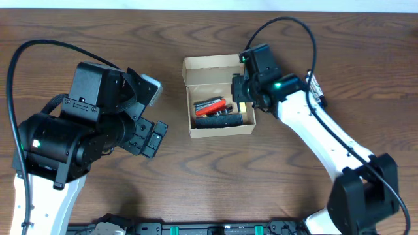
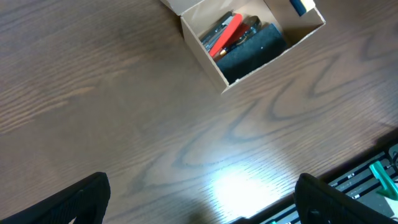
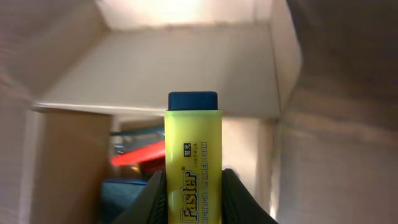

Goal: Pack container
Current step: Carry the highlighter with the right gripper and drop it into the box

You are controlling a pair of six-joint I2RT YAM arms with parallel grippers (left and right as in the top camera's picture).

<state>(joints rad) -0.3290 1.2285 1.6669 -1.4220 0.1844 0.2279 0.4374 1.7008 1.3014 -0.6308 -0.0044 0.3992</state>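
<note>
Right pincer clenched on yellow highlighter, blue cap, above right side of container | left pincer released, jaws wide, over counter

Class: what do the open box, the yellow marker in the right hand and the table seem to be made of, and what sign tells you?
Box: cardboard, matt tan, thin folded walls. Yellow marker: probably plastic, smooth, with printed lettering and a dark blue cap. Table: dark wood grain with a sheen under the light; whether it is solid wood or laminate cannot be told.
</note>
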